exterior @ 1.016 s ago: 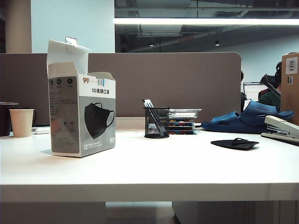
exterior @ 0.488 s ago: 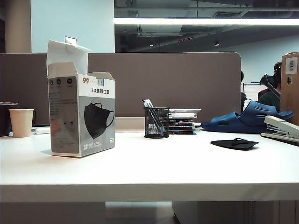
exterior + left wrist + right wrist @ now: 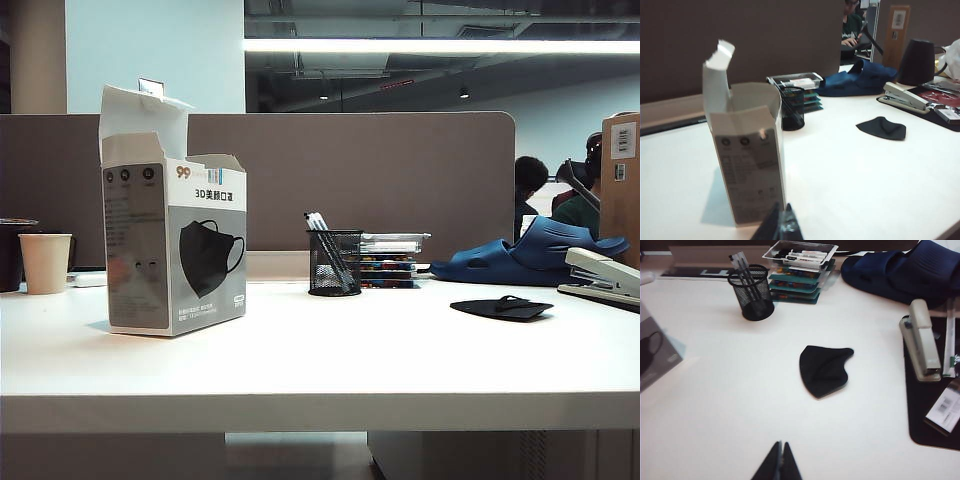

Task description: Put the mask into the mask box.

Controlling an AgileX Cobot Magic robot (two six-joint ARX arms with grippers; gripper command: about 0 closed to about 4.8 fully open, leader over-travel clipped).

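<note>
Mask box point(image 3: 175, 245): upright at table's nine o'clock, flaps open, printed "99", "3D", black mask picture. Mask point(image 3: 501, 308): flat at three o'clock, near stapler point(image 3: 603, 275). Left gripper point(image 3: 780, 227): pinched together, empty, beside carton. Right gripper point(image 3: 778, 463): pinched together, empty, short of mask.

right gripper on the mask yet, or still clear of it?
Apart. The right wrist view shows bare table between the shut right gripper and the mask.

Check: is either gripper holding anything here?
Nothing. Left gripper is shut near the mask box; right gripper is shut short of the mask.
</note>
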